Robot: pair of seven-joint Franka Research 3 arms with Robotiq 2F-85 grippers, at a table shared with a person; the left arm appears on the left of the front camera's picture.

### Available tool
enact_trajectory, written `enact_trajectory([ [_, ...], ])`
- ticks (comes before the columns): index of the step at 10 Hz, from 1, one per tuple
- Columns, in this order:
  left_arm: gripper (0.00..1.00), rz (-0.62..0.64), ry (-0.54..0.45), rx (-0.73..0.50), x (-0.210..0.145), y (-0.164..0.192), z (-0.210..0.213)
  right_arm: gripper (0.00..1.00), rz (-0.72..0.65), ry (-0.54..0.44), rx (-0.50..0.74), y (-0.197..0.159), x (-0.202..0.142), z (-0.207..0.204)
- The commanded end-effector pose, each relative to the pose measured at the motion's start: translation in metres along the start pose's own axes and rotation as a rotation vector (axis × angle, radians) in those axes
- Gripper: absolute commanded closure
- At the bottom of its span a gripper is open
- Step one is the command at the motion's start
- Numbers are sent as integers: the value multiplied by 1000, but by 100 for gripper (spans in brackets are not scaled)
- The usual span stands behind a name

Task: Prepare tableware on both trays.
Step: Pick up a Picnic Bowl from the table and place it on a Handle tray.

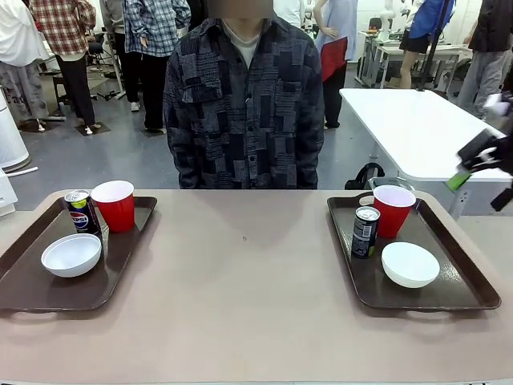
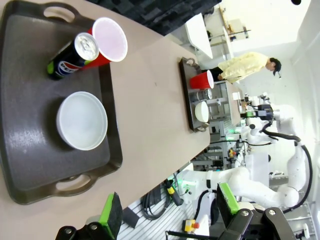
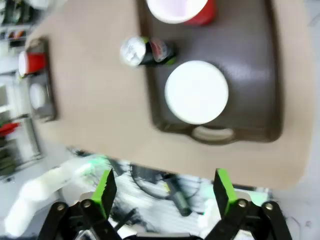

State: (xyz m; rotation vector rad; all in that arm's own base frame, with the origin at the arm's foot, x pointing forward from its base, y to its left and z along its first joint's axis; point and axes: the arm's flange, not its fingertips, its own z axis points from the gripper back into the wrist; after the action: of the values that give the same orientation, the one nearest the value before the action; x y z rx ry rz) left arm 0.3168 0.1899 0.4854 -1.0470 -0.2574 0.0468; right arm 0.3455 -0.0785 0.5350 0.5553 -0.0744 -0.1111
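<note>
Both pincers are raised clear of the beige surface (image 1: 240, 305) with their green-padded fingers spread wide and nothing between them: the left pincer (image 2: 170, 212) looks down over the left dark brown rectangular plastic tray (image 2: 30, 160), the right pincer (image 3: 162, 192) over the right dark brown rectangular plastic tray (image 3: 250, 75). From the front, the right pincer (image 1: 473, 164) shows only as a blurred black shape with a green pad at the picture's right edge.

Each tray holds three things. On the left tray (image 1: 32, 289) stand a black Pepsi can (image 1: 80, 212), a red plastic cup with a white inside (image 1: 115, 205) just beside it, and a small round white bowl (image 1: 71, 254) nearer the robot. On the right tray (image 1: 461, 289) stand a dark slim can (image 1: 365, 232), a second red cup (image 1: 393, 210) just behind it, and a second white bowl (image 1: 409, 264).

A person in a dark patterned shirt (image 1: 244, 104) stands at the far side, seen from the front. The wrist views show the trays' cut-out handles and the bowls' empty smooth insides
</note>
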Motion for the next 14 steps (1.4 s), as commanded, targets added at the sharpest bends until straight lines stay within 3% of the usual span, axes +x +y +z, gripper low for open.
enact_trajectory([
  [1, 0, -3, -9, -16, -2, -2, 0, 0, -23, 22, 358, -58, -18, 15],
  [4, 0, -3, -9, -16, -2, -2, 0, 0, 13, 82, 507, -83, -53, -1],
  [6, 0, -3, -9, -16, -2, -2, 0, 0, -102, 80, 450, -83, -44, -17],
  [7, 0, -3, -9, -16, -2, -2, 0, 0, -17, 68, 507, -90, -59, 1],
  [14, 0, -3, -9, -16, -2, -2, 0, 0, -17, 68, 507, -90, -59, 1],
])
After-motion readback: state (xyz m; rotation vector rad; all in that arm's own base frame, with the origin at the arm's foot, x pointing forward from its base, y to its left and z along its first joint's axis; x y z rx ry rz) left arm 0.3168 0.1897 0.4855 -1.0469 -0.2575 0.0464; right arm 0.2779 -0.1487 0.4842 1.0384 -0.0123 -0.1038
